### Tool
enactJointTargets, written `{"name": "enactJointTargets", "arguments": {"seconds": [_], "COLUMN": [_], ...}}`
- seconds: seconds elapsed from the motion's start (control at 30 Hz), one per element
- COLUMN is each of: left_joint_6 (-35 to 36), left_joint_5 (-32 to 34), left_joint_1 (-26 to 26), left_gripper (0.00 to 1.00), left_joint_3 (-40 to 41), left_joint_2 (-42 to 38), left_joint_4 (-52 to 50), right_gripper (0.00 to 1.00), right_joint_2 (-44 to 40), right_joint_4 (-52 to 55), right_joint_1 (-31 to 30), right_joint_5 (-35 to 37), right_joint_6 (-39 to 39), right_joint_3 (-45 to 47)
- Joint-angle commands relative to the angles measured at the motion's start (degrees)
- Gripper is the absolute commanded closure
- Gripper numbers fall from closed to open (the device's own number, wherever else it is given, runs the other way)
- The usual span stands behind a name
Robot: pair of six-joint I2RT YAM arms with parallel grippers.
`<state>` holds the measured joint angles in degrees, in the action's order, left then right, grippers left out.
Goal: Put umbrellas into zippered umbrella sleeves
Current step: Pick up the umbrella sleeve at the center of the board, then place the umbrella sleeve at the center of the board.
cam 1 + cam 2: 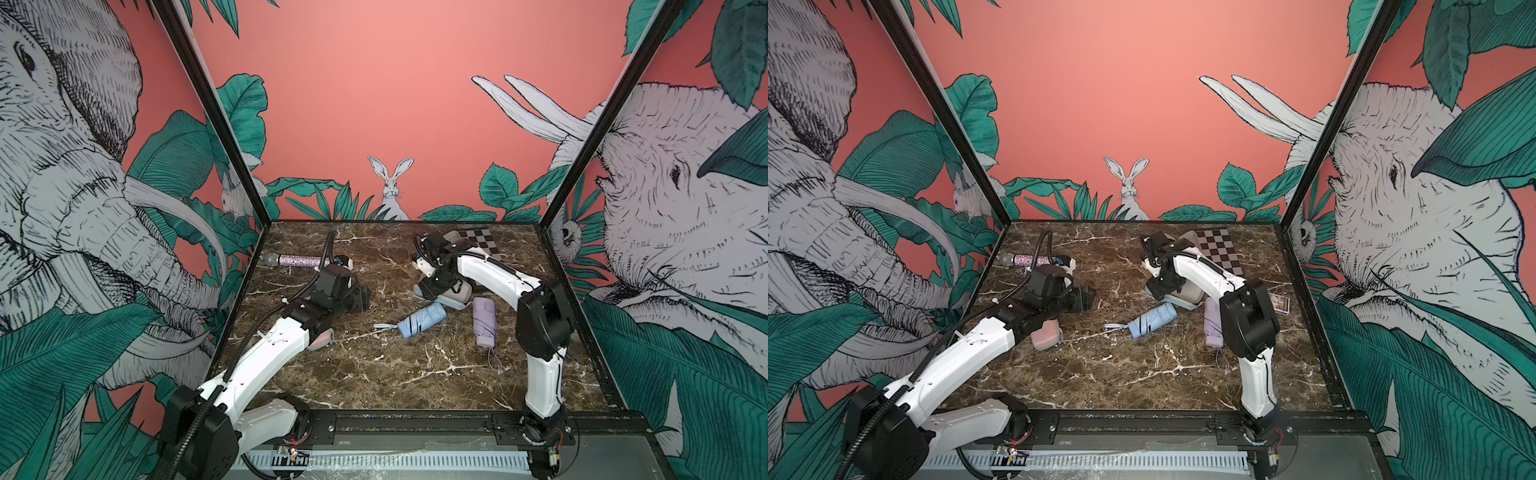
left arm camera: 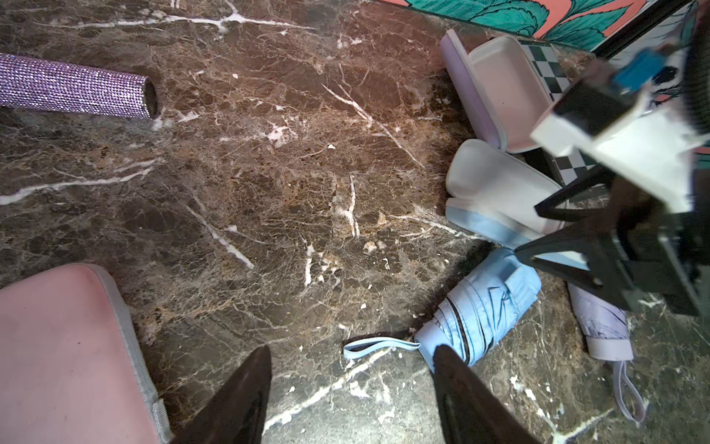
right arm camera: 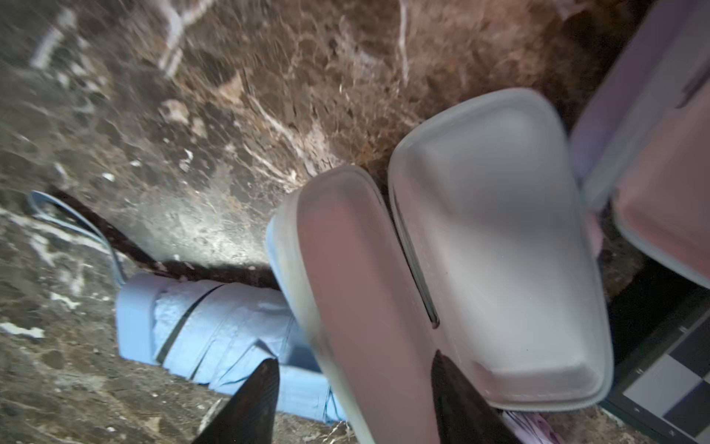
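Observation:
The blue sleeve [image 1: 451,298] [image 3: 491,230] lies open at the back right, pale inside up. My right gripper [image 3: 355,359] [image 1: 428,291] stands open over it, one half of the sleeve loose between its fingers. The blue umbrella [image 1: 422,320] [image 2: 484,311] lies in front of that sleeve, and the lilac umbrella [image 1: 485,322] to its right. The lilac sleeve [image 1: 451,237] [image 2: 503,92] sits open by the back wall. My left gripper [image 2: 351,348] [image 1: 360,297] is open and empty, near the blue umbrella's loop. The shut pink sleeve [image 1: 1044,334] [image 2: 65,346] lies under the left arm.
A glittery microphone [image 1: 297,260] [image 2: 73,86] lies at the back left. A checkered board [image 1: 1221,251] lies flat at the back right, behind the sleeves. A small card [image 1: 1278,302] lies near the right wall. Bare marble table [image 1: 395,374] spreads across the front.

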<state>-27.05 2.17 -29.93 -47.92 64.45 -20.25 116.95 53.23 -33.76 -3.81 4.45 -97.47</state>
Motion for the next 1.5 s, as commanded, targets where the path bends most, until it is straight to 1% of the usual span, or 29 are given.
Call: {"name": "enactJointTargets", "arguments": {"seconds": [0.0,0.03,0.07,0.1,0.13,0.23,0.3,0.37,0.43,0.47,0.53,0.63,0.73,0.8,0.83,0.9,0.97,1.0,1.03,1.07,1.13,1.2,1.27,1.3,1.33,1.37,1.4,1.43,1.47], "left_joint_6": [0.2,0.5,1.0,1.7,2.2,2.1,1.5,1.0,0.8,0.9,0.8,-1.0,-2.2,-2.5,-2.1,-1.5,-1.8,-2.2,-2.5,-2.5,-1.7,-0.4,0.4,0.9,1.4,2.0,2.6,3.3,3.5], "left_joint_5": [0.4,0.0,-0.2,-0.1,0.4,0.3,-0.6,-1.2,-1.6,-1.9,-3.5,-8.5,-13.6,-16.1,-16.4,-15.9,-15.6,-15.4,-15.0,-14.2,-12.5,-11.8,-13.1,-13.9,-13.8,-12.8,-11.3,-9.2,-7.2], "left_joint_1": [0.6,0.8,1.0,1.1,1.3,1.8,1.9,1.9,1.9,1.8,2.1,3.5,6.3,8.1,8.6,8.7,8.6,8.6,8.7,8.7,8.6,8.7,8.6,8.7,8.7,8.7,8.7,8.6,8.7], "left_gripper": [0.32,0.32,0.32,0.32,0.32,0.32,0.33,0.33,0.33,0.32,0.28,0.19,0.16,0.15,0.15,0.15,0.16,0.16,0.16,0.17,0.17,0.17,0.17,0.18,0.18,0.19,0.19,0.2,0.21], "left_joint_3": [0.8,0.6,0.2,-0.4,-0.8,-0.5,-0.1,-0.2,-0.4,-0.5,-0.6,0.1,2.4,4.7,6.0,7.6,8.8,9.3,9.7,9.9,9.5,8.6,7.5,6.9,6.2,5.5,4.9,4.4,4.0], "left_joint_2": [-2.4,-2.4,-2.4,-2.4,-2.5,-2.7,-2.6,-2.2,-2.2,-2.3,-2.2,-1.5,-2.1,-3.3,-3.5,-2.6,-0.9,0.0,0.8,1.6,2.8,3.8,5.4,6.3,7.5,8.5,9.6,10.6,11.4], "left_joint_4": [-0.1,-0.3,-0.7,-1.5,-2.2,-1.9,-1.0,-1.0,-1.6,-2.0,-2.6,-3.3,-3.6,-2.7,-2.2,-1.6,0.0,1.0,2.0,2.7,2.6,2.8,3.6,3.8,3.3,2.1,0.7,-0.7,-1.7], "right_gripper": [0.54,0.64,0.71,0.8,0.88,0.99,1.0,1.0,1.0,1.0,1.0,1.0,1.0,1.0,1.0,1.0,0.89,0.79,0.72,0.68,0.61,0.53,0.47,0.44,0.42,0.41,0.4,0.38,0.34], "right_joint_2": [2.8,3.6,3.8,3.4,2.4,-2.5,-5.5,-8.2,-11.0,-11.9,-12.7,-10.5,-6.8,-3.7,-2.0,0.2,1.0,0.9,0.5,-0.9,-5.7,-10.7,-15.5,-17.4,-19.3,-20.7,-22.7,-24.6,-26.7], "right_joint_4": [4.5,5.5,6.0,6.0,6.1,3.8,1.5,-3.8,-15.9,-21.6,-34.5,-42.5,-46.8,-47.1,-46.1,-46.0,-46.0,-47.3,-47.9,-48.6,-47.9,-42.6,-35.4,-31.6,-25.3,-20.3,-18.0,-17.2,-17.0], "right_joint_1": [-0.3,-0.2,-0.2,-0.2,-0.2,-0.2,-0.3,-1.2,-3.6,-5.1,-9.0,-14.1,-17.9,-19.8,-20.5,-20.8,-20.7,-20.4,-19.7,-18.9,-17.3,-15.4,-12.5,-11.1,-9.6,-8.2,-6.8,-6.3,-6.5], "right_joint_5": [1.0,0.3,-0.4,-0.8,-1.7,-8.5,-15.1,-21.0,-23.9,-23.4,-17.4,-4.6,4.6,7.6,9.1,9.3,9.8,8.7,6.3,4.4,3.2,2.8,1.6,1.7,3.7,5.7,5.5,5.8,6.9], "right_joint_6": [4.4,4.7,5.1,5.1,5.0,2.3,-2.3,-10.0,-22.6,-28.9,-42.2,-57.4,-70.2,-74.2,-75.6,-77.4,-78.1,-77.4,-76.5,-74.9,-69.9,-62.0,-55.5,-53.2,-51.3,-51.6,-52.6,-54.9,-57.6], "right_joint_3": [-4.6,-6.0,-7.0,-7.7,-8.4,-9.5,-10.3,-9.3,-4.7,-1.9,4.5,8.7,10.6,9.4,8.4,7.2,7.4,7.5,7.7,8.5,11.5,13.3,16.0,17.5,19.2,21.0,24.7,27.6,29.6]}}
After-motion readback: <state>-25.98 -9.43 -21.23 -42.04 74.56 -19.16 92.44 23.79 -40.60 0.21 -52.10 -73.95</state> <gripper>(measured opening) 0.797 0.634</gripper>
